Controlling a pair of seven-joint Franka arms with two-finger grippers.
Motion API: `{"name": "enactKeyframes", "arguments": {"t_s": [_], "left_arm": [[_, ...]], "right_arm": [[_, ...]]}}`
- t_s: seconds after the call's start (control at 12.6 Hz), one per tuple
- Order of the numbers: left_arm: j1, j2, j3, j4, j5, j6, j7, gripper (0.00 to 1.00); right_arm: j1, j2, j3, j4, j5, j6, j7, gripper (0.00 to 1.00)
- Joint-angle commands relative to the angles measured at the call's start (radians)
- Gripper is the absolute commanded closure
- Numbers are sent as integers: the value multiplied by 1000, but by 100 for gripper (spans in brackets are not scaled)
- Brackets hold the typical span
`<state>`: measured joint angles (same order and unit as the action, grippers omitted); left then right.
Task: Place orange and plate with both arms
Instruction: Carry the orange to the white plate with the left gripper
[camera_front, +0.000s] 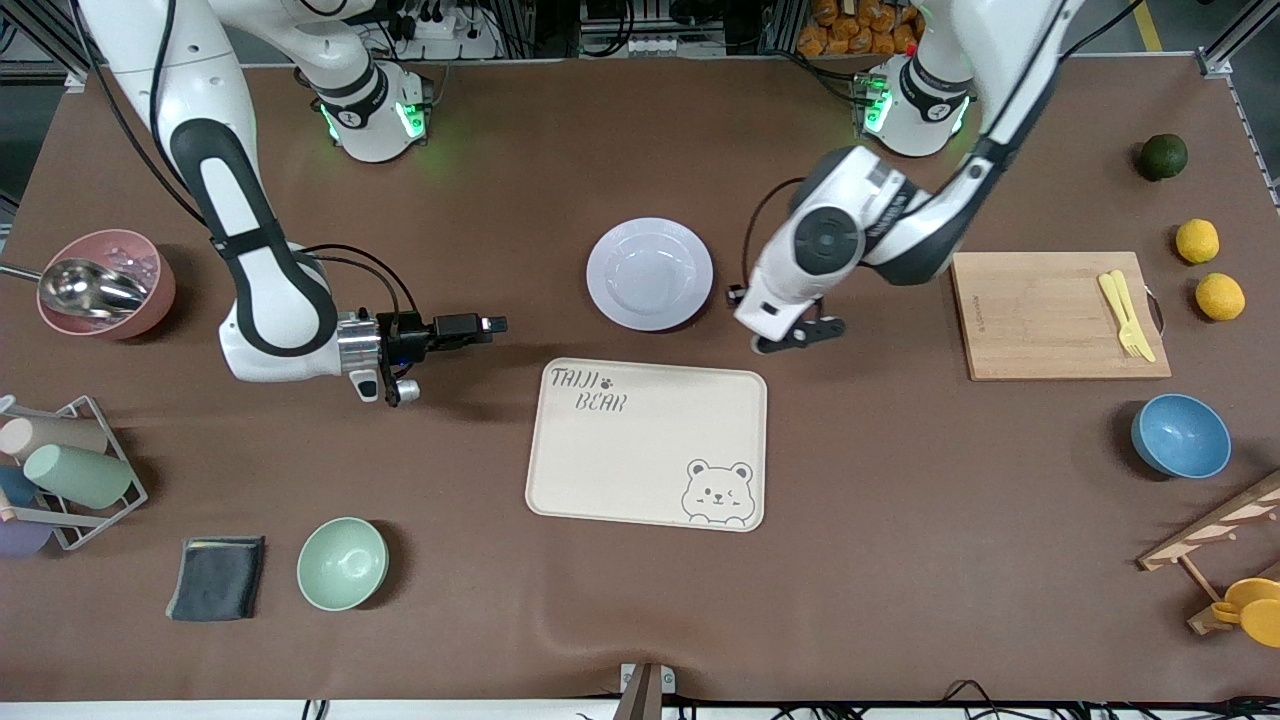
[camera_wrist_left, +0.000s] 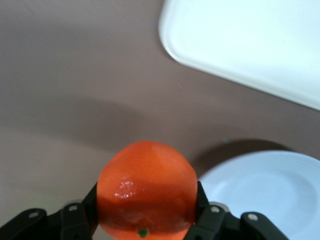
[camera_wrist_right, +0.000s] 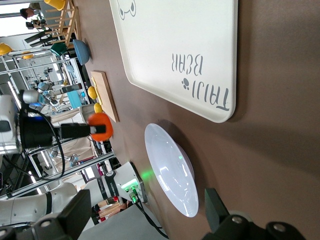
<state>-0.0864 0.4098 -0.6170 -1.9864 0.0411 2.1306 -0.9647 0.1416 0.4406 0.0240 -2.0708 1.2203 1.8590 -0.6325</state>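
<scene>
The orange (camera_wrist_left: 146, 190) is small, round and bright orange-red. My left gripper (camera_wrist_left: 147, 220) is shut on it, a finger on each side. In the front view the left gripper (camera_front: 795, 337) hangs over the brown table beside the plate, toward the left arm's end, and its hand hides the orange. The pale lavender-white plate (camera_front: 650, 273) lies on the table, just farther from the front camera than the cream bear tray (camera_front: 648, 443). My right gripper (camera_front: 490, 325) is open and empty, well above the table beside the plate. The right wrist view shows the plate (camera_wrist_right: 170, 167) and the held orange (camera_wrist_right: 100, 126).
A wooden cutting board (camera_front: 1040, 315) with yellow cutlery lies toward the left arm's end, with two lemons (camera_front: 1198, 241), a dark green fruit (camera_front: 1163, 156) and a blue bowl (camera_front: 1180, 435). A mint bowl (camera_front: 342, 563), dark cloth (camera_front: 217, 577), cup rack (camera_front: 60, 470) and pink bowl (camera_front: 105, 283) are toward the right arm's end.
</scene>
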Motion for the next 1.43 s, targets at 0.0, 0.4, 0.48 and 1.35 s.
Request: {"name": "enactKeyframes", "arguments": {"t_s": [0.0,0.4,0.48,1.35], "left_arm": [[-79,76,8,67,-12,41,-136,100],[-268,268,20,261,3,45,-393,100],[-285,274,35,256,3,46,-396,100],[-311,183,132,261,2,52,-466,0]], "right_arm": [[39,-6,-7,-37,59,48,-42,0],[87,-5,-7,-63,131,112,-95,0],[95,-6,-7,-66,137,115,-95,0],[95,-6,-7,-68,140,115,-108,0]]}}
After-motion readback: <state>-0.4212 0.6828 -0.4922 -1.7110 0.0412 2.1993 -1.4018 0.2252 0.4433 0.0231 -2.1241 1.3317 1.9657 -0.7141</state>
